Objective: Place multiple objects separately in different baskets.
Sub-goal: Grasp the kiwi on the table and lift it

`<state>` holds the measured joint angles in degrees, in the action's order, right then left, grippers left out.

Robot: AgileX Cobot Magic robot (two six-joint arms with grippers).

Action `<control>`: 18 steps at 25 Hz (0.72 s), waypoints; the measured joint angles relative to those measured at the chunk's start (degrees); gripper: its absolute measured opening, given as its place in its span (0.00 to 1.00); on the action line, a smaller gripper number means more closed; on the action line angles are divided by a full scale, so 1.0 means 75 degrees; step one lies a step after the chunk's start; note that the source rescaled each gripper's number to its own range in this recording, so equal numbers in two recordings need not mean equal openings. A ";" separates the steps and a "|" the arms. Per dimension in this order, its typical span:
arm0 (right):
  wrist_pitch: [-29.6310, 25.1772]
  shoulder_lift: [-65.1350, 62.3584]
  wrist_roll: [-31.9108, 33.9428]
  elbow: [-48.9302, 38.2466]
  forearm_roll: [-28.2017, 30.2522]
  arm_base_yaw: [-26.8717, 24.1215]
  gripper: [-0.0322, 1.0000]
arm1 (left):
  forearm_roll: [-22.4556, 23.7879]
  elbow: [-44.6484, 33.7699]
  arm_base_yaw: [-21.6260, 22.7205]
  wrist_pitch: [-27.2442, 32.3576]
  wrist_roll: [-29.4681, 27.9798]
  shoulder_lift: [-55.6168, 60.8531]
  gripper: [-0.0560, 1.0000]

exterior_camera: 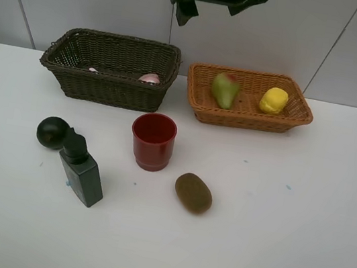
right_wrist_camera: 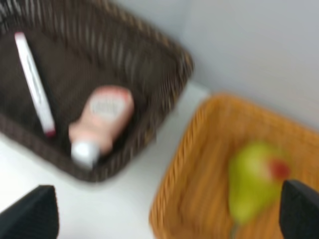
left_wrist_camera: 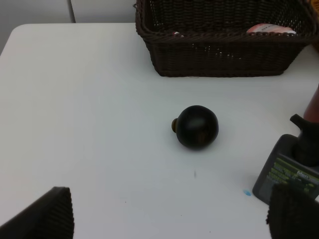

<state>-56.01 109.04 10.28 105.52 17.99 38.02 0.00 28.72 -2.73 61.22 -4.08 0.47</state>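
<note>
Sorting stands about half done, judging by how things lie. The green-red pear [exterior_camera: 224, 89] and yellow lemon [exterior_camera: 273, 100] sit in the shallow orange-tan basket [exterior_camera: 248, 121] at upper right. The pink-white marker [right_wrist_camera: 34, 82] and small pink bottle [right_wrist_camera: 102, 122] lie in the deeper dark brown basket [exterior_camera: 107, 89] at upper left. It looks as if fruit goes one way and man-made things the other.

Four things wait on the white table [exterior_camera: 299, 228]. The red cup [exterior_camera: 153, 141] stands at centre with the brown kiwi [exterior_camera: 193, 193] below and right of it. The dark round fruit [exterior_camera: 52, 132] is at left, and the dark green bottle [exterior_camera: 82, 173] stands just beside it, with a clear gap between them.

The left fingers [left_wrist_camera: 45, 216] are spread wide with nothing between them, and the dark fruit sits ahead of them in the wrist view. The right fingers [right_wrist_camera: 30, 211] hang high over the gap between the baskets, also spread and empty.

The next move is probably a reach of the right hand into the orange-tan basket. It calls for a descent clear of the basket's rim.

Both baskets are rectangular wicker with open, ribbed weave. The dark fruit is a smooth, glossy sphere with a small stub, so it may roll. The kiwi is a matt, fuzzy oval, the cup a plain tapered cylinder, and the bottle flat-sided with a label.
</note>
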 joint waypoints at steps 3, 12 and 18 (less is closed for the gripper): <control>-0.1020 -0.0212 -0.0380 -0.0018 -0.0453 0.0000 0.96 | 0.0000 0.0000 0.0000 0.0000 0.0000 0.0000 1.00; -0.1674 -0.0951 -0.1249 -0.1949 -0.1539 0.0000 0.96 | 0.0000 0.0000 0.0000 0.0000 0.0000 0.0000 1.00; -0.0620 -0.1480 -0.1285 -0.3864 -0.1965 0.0000 0.96 | 0.0000 0.0000 0.0000 0.0000 0.0000 0.0000 1.00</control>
<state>-60.67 97.94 0.64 76.54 3.25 38.02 0.00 28.72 -2.73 61.22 -4.08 0.47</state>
